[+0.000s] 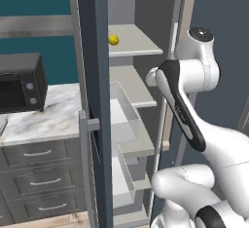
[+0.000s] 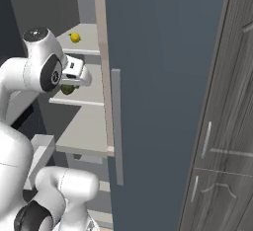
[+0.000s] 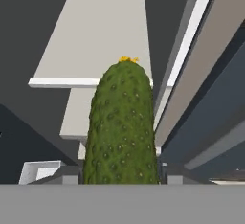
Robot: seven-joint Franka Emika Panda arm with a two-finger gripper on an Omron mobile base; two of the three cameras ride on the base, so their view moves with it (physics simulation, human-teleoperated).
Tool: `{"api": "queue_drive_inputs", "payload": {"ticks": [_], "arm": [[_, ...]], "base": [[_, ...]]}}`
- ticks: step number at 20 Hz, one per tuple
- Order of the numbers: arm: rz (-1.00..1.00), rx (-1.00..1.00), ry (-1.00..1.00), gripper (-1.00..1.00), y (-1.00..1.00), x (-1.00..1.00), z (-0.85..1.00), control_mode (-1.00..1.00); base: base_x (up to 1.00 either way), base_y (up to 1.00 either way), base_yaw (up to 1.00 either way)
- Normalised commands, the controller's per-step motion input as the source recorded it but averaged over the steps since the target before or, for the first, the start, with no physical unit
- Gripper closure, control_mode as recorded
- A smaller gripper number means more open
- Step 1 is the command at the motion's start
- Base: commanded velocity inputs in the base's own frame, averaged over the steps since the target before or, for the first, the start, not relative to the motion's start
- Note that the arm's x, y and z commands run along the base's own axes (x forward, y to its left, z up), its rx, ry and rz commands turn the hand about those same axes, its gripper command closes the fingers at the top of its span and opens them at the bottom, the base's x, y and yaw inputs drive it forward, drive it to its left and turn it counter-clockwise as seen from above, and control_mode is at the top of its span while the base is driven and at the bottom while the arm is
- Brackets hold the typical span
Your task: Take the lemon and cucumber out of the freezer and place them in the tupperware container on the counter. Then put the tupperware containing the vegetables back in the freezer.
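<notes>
I've got the cucumber (image 3: 122, 125) clamped between my gripper's (image 3: 122, 177) half-closed fingers, long axis running straight out ahead of the hand, above the freezer's (image 1: 92, 76) middle shelf, lemon (image 1: 113, 40) on the shelf above.

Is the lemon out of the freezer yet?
No, still in. The lemon sits on an upper shelf of the open freezer; the gripper has the cucumber between its fingers.
</notes>
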Motion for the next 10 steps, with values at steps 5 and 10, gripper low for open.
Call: {"api": "queue_drive_inputs", "payload": {"ticks": [5,10], "arm": [[-0.02,0.0,0.13,1.0,-0.16,-0.36,-0.48,-1.0],[0.0,0.0,0.11,1.0,-0.06,-0.01,-0.47,-1.0]], "base": [[0.0,0.0,0.0],[0.0,0.0,0.0]]}}
